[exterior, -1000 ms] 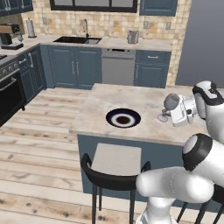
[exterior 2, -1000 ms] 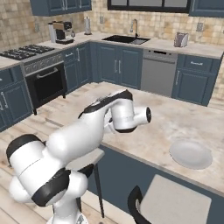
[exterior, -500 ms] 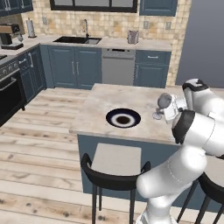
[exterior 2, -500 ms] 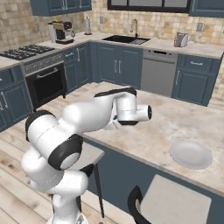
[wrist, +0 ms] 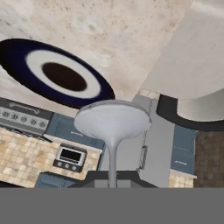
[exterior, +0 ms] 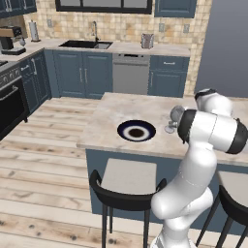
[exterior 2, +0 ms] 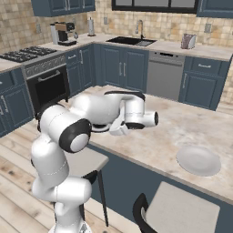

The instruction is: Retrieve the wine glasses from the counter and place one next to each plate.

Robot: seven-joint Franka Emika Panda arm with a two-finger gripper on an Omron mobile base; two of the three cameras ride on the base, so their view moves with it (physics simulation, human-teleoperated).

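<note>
Item: gripper (exterior: 180,119), fingers pressed together on the stem of a wine glass (exterior: 174,117), which it carried just above the island top (exterior: 116,114).

From the hand camera, the glass (wrist: 112,127) stood at centre, with the dark blue plate (wrist: 54,76) at ten o'clock of it.

From the left base camera, the glass hung near that plate (exterior: 136,131), at its three o'clock.

Pale plate (exterior 2: 198,159): at four o'clock of the hand in the right base view, no glass beside it.

Progress, judged: first glass not yet set down; second glass and pale plate still to do.
</note>
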